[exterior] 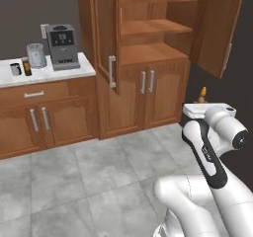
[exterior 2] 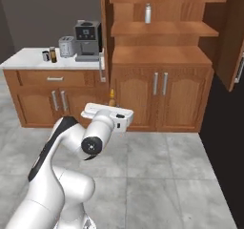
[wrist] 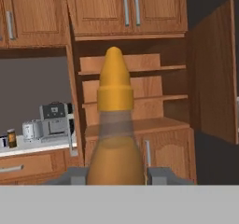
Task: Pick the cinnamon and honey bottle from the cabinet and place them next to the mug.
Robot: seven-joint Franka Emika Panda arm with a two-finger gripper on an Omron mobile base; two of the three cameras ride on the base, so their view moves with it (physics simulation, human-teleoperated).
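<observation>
- The cabinet [exterior: 148, 58] is a tall reddish-brown wooden unit with open shelves above and lower double doors with silver bar handles; its tall doors stand swung open on either side.
- In the right base view a small grey cylinder [exterior 2: 147, 13] stands upright on one of the upper shelves.
- The counter [exterior: 44, 75] with a white top and wooden drawers and doors adjoins the cabinet on its left.
- The robot arm [exterior: 212, 157] rises from the floor in front of the cabinet, well apart from both the shelves and the counter.
- A dark grey coffee machine [exterior: 63, 46] stands at the cabinet end of the counter, with a silver toaster [exterior: 35, 56] just beside it.
- The gripper [wrist: 116, 174] is clamped on the honey bottle [wrist: 115, 125]: in the hand view a finger [wrist: 74, 175] presses against each side of the amber body, and the bottle's pointed orange cap projects away from the hand.
- In the base views the tip of the honey bottle pokes up above the white hand, in the air in front of the lower cabinet doors.
- The cinnamon [exterior: 26, 66] jar stands upright on the counter, left of the toaster.
- The mug [exterior: 16, 69] sits just beside the cinnamon, on its far side from the toaster.
</observation>
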